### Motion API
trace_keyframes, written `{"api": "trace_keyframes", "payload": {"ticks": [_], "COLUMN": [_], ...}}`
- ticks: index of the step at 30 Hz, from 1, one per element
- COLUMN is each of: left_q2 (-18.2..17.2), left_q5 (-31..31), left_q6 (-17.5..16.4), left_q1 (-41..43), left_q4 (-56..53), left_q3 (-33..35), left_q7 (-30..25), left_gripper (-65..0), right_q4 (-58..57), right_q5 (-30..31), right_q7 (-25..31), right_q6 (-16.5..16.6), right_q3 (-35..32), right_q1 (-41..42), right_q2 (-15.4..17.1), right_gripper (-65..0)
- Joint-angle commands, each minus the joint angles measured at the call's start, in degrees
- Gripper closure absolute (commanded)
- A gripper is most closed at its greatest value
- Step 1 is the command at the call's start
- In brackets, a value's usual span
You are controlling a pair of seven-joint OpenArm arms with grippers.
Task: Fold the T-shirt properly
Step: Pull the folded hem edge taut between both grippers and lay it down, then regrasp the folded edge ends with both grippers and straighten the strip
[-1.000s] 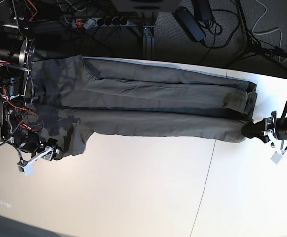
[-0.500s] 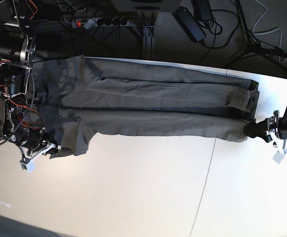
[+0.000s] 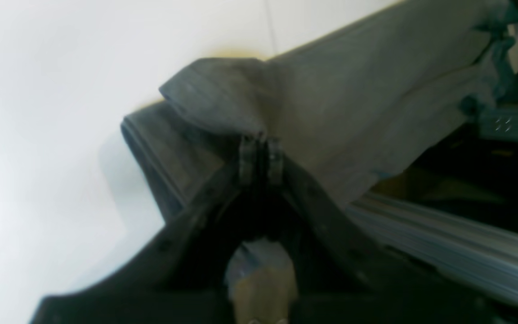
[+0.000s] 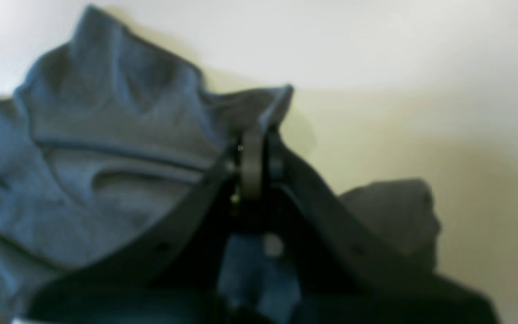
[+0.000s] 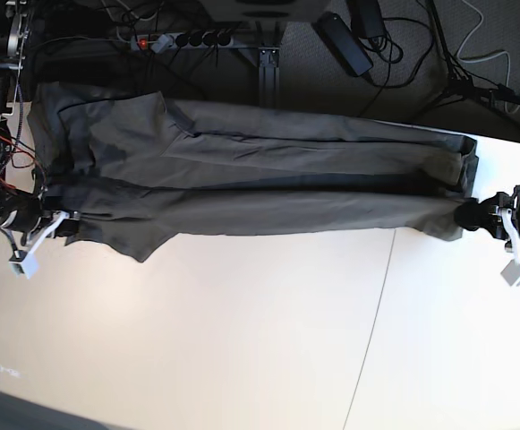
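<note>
T-shirt: the dark olive-grey T-shirt [image 5: 268,184] lies folded into a long band along the far side of the white worktop [image 5: 242,340], reaching from one arm to the other; its far edge runs at the worktop's back edge.
Right gripper: at the left end in the base view, the right gripper [image 5: 52,222] has its fingers [image 4: 251,166] pressed together on a bunched corner of the cloth, which stands up in a peak above them in the wrist view.
Left gripper: at the right end in the base view, the left gripper [image 5: 476,215] pinches the hem corner; its fingers [image 3: 246,158] are closed on a fold of fabric that humps up just past them.
Cloth near right arm: a sleeve flap hangs down toward the near side just beside the gripper.
Behind the worktop: a power strip [image 5: 181,39] with plugs, a black power brick [image 5: 345,40] and loose cables [image 5: 474,63] lie on the dark floor, well apart from the shirt.
Worktop seam: a thin line [image 5: 376,313] crosses the white surface under the shirt's right part.
In the way: nothing sits on the cloth between the two arms.
</note>
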Motion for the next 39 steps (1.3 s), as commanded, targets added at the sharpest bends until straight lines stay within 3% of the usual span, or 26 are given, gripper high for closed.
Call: {"api": "trace_keyframes", "payload": {"ticks": [1,11,16,24,25,27,29,34,39], "left_q2": [-1.73,-1.97,-1.97,-2.1,-2.1,-2.12,-2.14,-2.47,-2.6], "left_q5": [-0.8,-0.8,-0.8,-0.8,-0.8,-0.13,2.93,7.39,7.85], "left_q6": [-1.15,-1.15,-1.15,-1.15,-1.15,-1.15,-1.15,-1.15,-1.15], "left_q1": [-0.5,0.35,0.39,3.39,3.65,3.87,3.85,3.63,4.15], "left_q4": [1.16,1.68,1.68,1.68,1.68,1.68,1.68,1.68,4.04], "left_q3": [-0.44,-0.44,-0.44,-0.44,-0.44,-0.44,-0.44,-1.44,-9.86], "left_q7": [-0.31,-0.09,-0.09,-1.07,-1.4,-2.62,-4.0,-6.6,-6.64], "left_gripper": [0.0,0.0,0.0,-1.0,-8.0,-22.4,-30.8,-31.2,-29.6], "right_q4": [2.32,15.02,18.56,18.43,18.43,18.45,18.45,19.32,24.55], "right_q5": [0.9,2.01,2.01,1.11,0.46,0.48,0.31,-1.01,-0.37], "right_q7": [0.09,-1.4,-1.73,-4.52,-4.48,-4.15,-3.48,-1.29,-2.34], "right_q6": [4.22,4.2,4.2,4.17,4.13,3.89,3.85,3.74,3.76], "right_q3": [0.52,2.95,6.62,6.91,6.91,6.93,6.95,8.24,12.72], "right_q1": [0.28,-11.37,-16.48,-18.64,-18.62,-18.64,-18.62,-18.16,-18.18], "right_q2": [2.49,9.33,9.49,9.05,8.94,8.79,8.5,8.17,8.33], "right_gripper": [0.0,0.0,0.0,0.0,-5.5,-26.7,-38.3,-39.3,-39.2]}}
